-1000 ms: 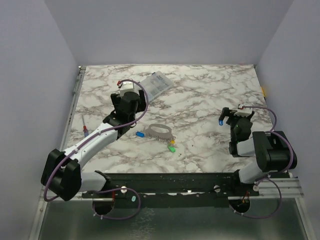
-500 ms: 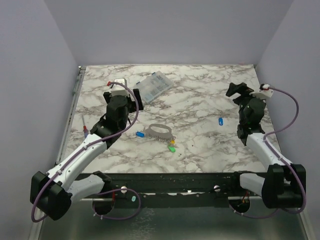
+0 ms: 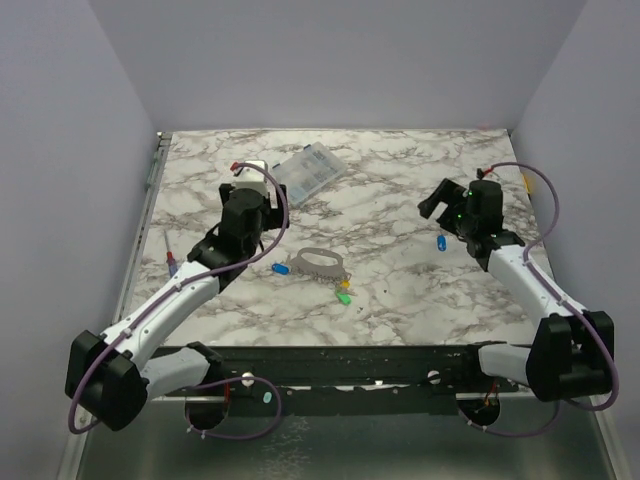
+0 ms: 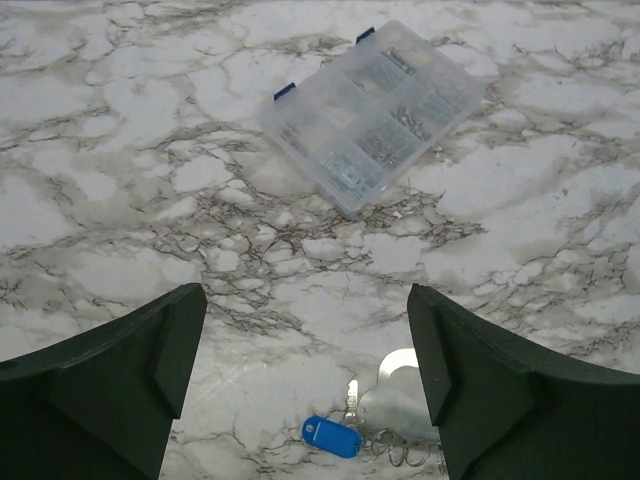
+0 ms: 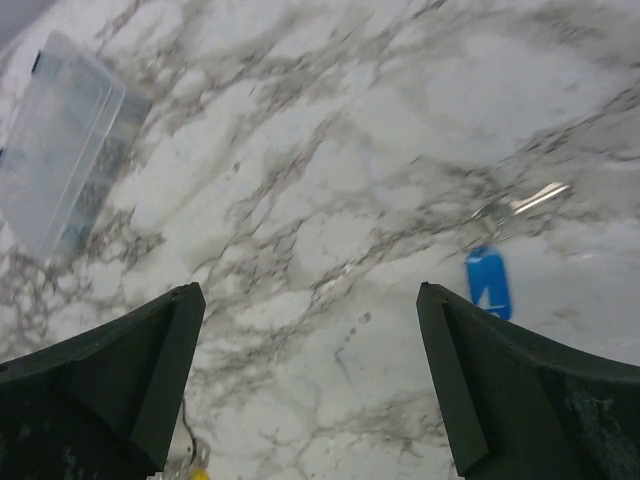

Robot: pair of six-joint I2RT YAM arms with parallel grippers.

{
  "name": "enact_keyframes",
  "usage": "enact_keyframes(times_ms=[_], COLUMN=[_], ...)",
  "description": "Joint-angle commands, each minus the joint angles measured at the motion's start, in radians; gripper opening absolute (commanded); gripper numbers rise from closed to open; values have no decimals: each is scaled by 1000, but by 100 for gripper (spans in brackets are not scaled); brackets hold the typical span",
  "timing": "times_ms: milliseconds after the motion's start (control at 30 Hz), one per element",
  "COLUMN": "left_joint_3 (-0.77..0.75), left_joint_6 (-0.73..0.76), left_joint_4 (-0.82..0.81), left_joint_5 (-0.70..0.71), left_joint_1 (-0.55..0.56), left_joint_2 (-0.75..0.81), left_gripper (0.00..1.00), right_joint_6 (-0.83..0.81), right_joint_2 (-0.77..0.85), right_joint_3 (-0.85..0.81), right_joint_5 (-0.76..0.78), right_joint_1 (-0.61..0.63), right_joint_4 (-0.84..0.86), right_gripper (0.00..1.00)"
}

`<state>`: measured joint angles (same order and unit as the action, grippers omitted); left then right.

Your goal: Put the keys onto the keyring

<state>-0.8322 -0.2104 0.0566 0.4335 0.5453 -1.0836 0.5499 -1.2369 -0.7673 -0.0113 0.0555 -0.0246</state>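
The keyring [image 3: 320, 263], a pale oval loop, lies mid-table. A blue key [image 3: 281, 269] lies at its left end, and yellow [image 3: 345, 285] and green [image 3: 343, 298] keys lie near its right end. A second blue key [image 3: 441, 243] lies alone to the right. My left gripper [image 3: 266, 205] is open and empty above the table, left of the keyring. Its wrist view shows the keyring [image 4: 405, 405] and the blue key [image 4: 332, 437] low between the fingers [image 4: 160, 370]. My right gripper [image 3: 434, 202] is open and empty, just beyond the lone blue key [image 5: 488, 282].
A clear plastic compartment box [image 3: 308, 168] lies at the back, also seen in the left wrist view [image 4: 375, 112] and the right wrist view [image 5: 55, 140]. A red-and-blue screwdriver [image 3: 172, 260] lies near the table's left edge.
My right arm has moved a little to the left, its gripper above the lone blue key. My left gripper has shifted slightly. The keys and keyring have not moved.
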Motion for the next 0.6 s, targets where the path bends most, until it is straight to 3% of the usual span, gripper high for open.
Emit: enact_keyframes(times_ms=[0, 67, 300, 567], left_joint_3=[-71, -98, -53, 118], left_joint_6=[-18, -40, -226, -468], left_joint_4=[102, 152, 206, 196], left_joint_5=[-108, -162, -305, -253], left_joint_1=[4, 5, 34, 187], left_joint_2=[-91, -123, -133, -62], left_gripper=[86, 79, 64, 45], right_joint_6=[-14, -17, -12, -39], right_joint_2=[-19, -36, -34, -43], right_joint_3=[-82, -119, -91, -51], right_joint_5=[1, 64, 20, -62], right_joint_1=[181, 252, 366, 382], right_joint_4=[-208, -271, -270, -238], right_gripper=[100, 100, 96, 92])
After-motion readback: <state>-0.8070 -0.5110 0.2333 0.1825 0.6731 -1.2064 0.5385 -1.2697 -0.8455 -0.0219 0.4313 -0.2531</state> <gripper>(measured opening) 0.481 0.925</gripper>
